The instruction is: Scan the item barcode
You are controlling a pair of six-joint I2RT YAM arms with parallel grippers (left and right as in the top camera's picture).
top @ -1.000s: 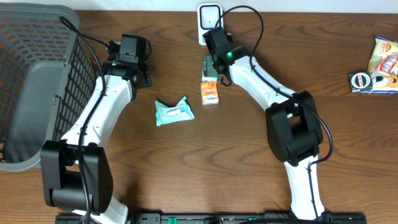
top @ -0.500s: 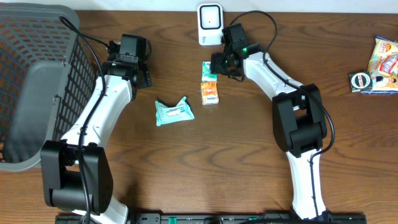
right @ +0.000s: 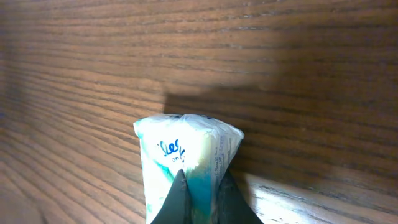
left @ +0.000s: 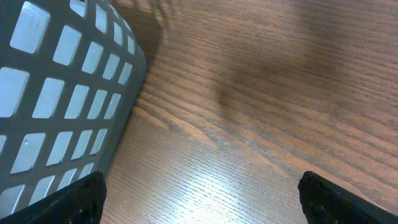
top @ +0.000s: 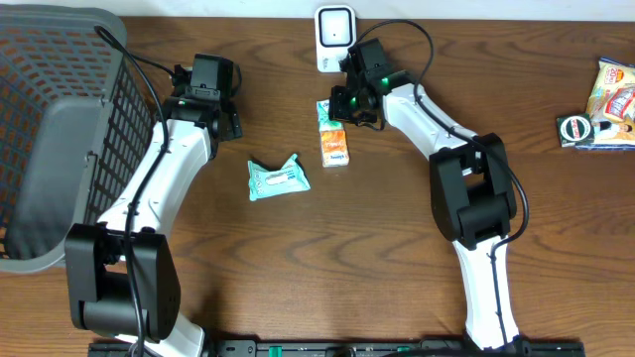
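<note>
Green-white packet (right: 186,149) sits pinched in the right tool (right: 200,188).

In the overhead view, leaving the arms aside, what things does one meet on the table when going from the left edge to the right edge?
basket → teal packet → orange packet → snack bags. The white scanner stands directly behind the orange packet, so it has no clear place in the order.
</note>
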